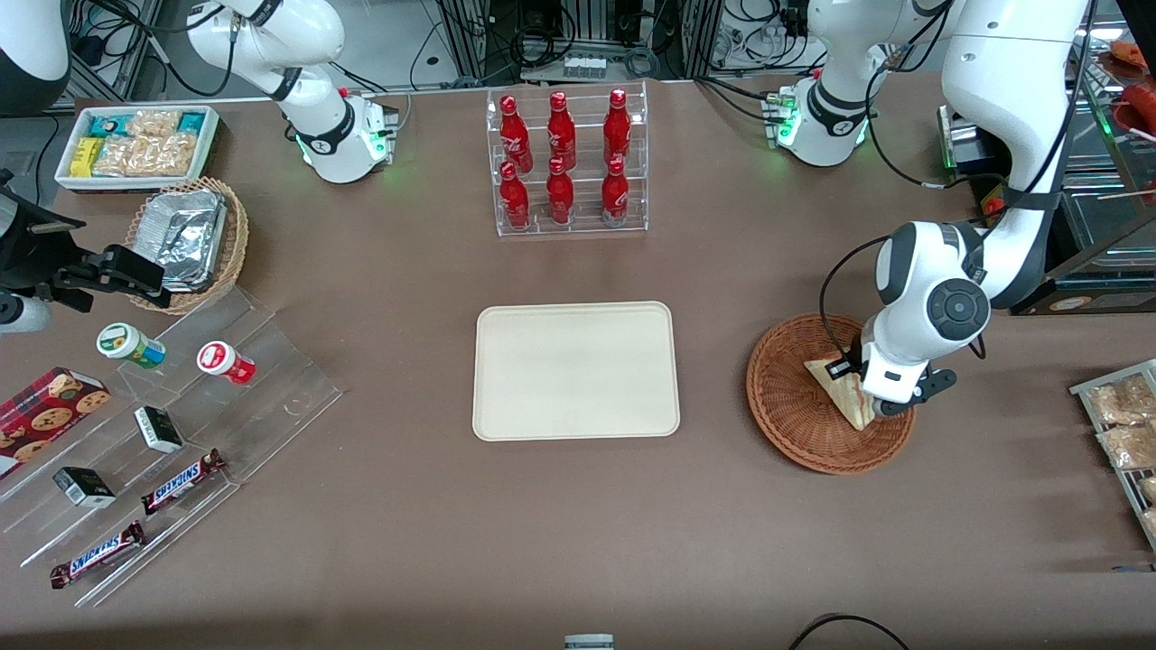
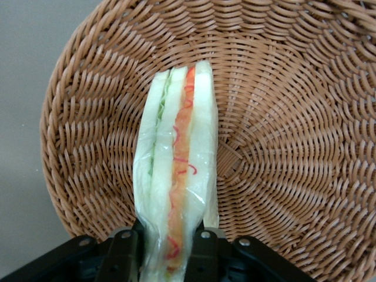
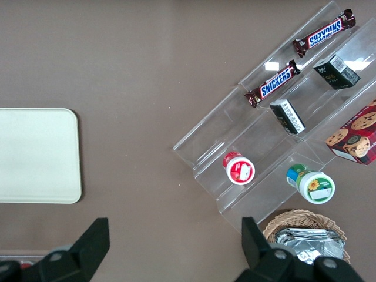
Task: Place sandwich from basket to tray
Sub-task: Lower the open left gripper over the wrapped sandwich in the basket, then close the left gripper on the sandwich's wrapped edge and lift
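The sandwich (image 1: 840,388) is a wrapped triangular wedge standing on edge in the reddish-brown wicker basket (image 1: 790,406), toward the working arm's end of the table. In the left wrist view the sandwich (image 2: 176,170) shows white bread with orange, red and green layers against the basket (image 2: 282,147) weave. My gripper (image 1: 880,406) is down in the basket, shut on the sandwich's end; its black fingers (image 2: 123,249) press the wrap from both sides. The cream-white tray (image 1: 576,370) lies bare at the table's middle, beside the basket.
A clear rack of red bottles (image 1: 564,162) stands farther from the front camera than the tray. A stepped clear display (image 1: 172,424) with snack bars and cups, a tan basket of foil trays (image 1: 185,236) and a white snack bin (image 1: 135,144) lie toward the parked arm's end.
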Controlling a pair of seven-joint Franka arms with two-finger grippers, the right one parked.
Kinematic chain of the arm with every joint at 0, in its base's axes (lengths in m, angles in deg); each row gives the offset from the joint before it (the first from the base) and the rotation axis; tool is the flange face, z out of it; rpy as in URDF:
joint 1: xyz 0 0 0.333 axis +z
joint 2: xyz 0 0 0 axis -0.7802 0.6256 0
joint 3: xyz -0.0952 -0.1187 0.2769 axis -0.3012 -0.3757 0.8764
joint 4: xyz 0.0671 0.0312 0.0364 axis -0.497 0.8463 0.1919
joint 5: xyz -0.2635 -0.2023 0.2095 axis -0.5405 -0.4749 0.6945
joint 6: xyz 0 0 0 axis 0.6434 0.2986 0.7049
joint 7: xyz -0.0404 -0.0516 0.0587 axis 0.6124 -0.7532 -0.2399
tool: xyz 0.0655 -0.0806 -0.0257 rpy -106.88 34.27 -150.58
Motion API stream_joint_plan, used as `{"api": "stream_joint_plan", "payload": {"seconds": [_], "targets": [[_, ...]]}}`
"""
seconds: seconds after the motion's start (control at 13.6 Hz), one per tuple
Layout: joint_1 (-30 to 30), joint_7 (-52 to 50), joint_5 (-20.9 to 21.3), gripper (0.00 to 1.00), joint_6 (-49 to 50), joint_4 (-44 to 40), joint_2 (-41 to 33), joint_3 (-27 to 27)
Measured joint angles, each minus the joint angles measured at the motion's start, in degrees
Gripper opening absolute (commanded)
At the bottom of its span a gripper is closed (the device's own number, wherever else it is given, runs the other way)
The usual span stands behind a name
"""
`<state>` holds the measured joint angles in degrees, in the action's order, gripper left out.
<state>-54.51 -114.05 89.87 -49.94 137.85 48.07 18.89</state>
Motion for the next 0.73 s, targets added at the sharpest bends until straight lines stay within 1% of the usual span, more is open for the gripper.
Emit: {"api": "stream_joint_plan", "payload": {"seconds": [0.15,0.37,0.59,0.73], "targets": [[0.0,0.0,0.3,0.00,0.3,-0.5,-0.2,0.0],[0.0,0.0,0.5,0.00,4.0,-3.5,-0.3,0.0],[-0.1,0.1,1.0,0.00,9.5,-7.5,-0.6,-0.1],[-0.7,0.8,2.6,0.00,14.7,-10.8,-0.7,-0.5]]}}
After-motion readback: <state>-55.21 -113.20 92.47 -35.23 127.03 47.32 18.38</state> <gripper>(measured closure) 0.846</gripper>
